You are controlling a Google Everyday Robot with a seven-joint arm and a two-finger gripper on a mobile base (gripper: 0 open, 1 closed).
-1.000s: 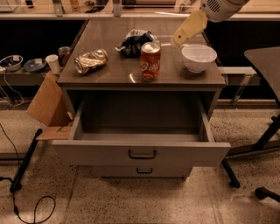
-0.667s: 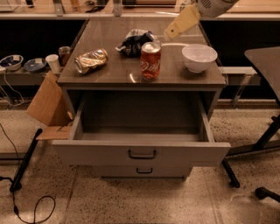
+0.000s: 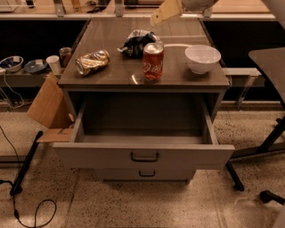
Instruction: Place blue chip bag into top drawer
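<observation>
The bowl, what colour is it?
White bowl, camera view. The gripper hovers above the back of the cabinet.

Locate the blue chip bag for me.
The blue chip bag lies on the cabinet top, just behind the red soda can, right of the crushed gold can. The gripper hovers above and right of it, at the camera view's top edge.

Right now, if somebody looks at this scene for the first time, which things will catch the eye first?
The top drawer stands pulled wide open at the front of the grey cabinet. On the cabinet top a red soda can stands upright, with the crumpled blue chip bag just behind it and a white bowl to its right. The gripper hangs above the far edge, apart from the bag.
</observation>
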